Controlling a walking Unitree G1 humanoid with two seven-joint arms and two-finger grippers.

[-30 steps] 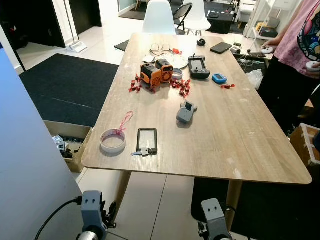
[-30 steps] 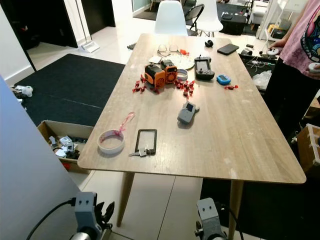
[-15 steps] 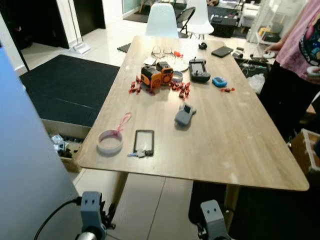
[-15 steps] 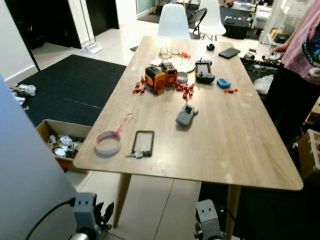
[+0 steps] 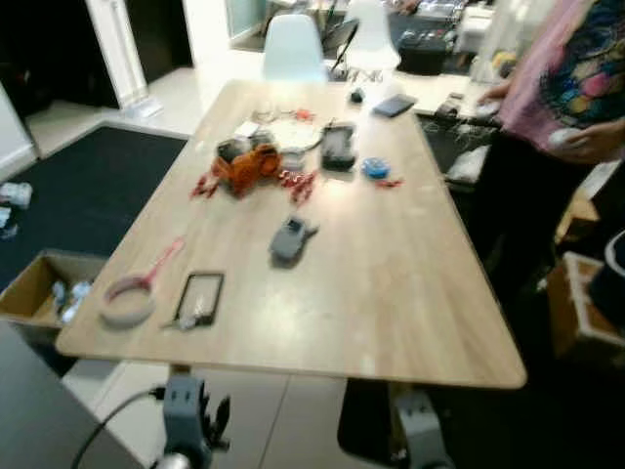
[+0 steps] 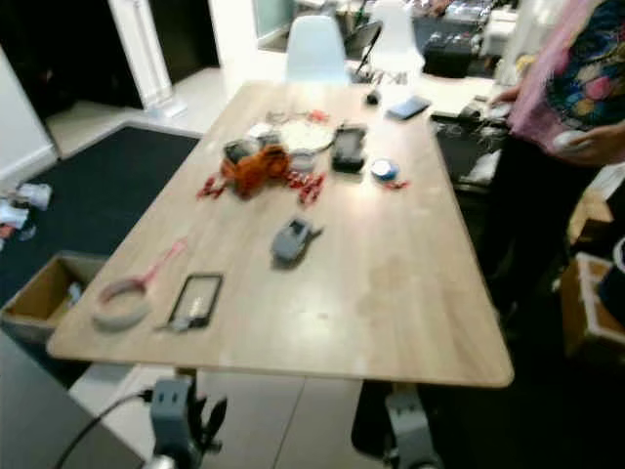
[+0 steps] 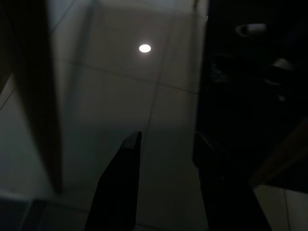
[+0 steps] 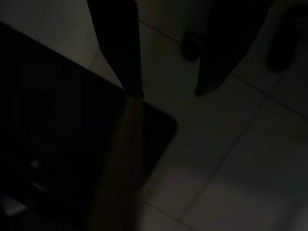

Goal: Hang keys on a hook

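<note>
Blurred view over a long wooden desk [image 5: 391, 283], both arms hanging low at its near edge.

A person in a pink printed shirt [image 5: 557, 78] stands at the desk's right side, and a dark rug [image 5: 78, 195] covers the floor to the left, with an open cardboard box [image 5: 34, 293] beside the near left corner. On the desk lie an orange device [image 5: 249, 168] among red scraps, a grey gadget [image 5: 289, 238] near the middle, a roll of tape [image 5: 125, 301] and a black-framed card [image 5: 198, 297]. The keys [image 5: 186, 320] lie at that card's near end, close to the front edge. The left pincer [image 7: 166, 139] and right pincer [image 8: 168, 91] both hang over pale floor tiles, fingers apart and empty.
</note>
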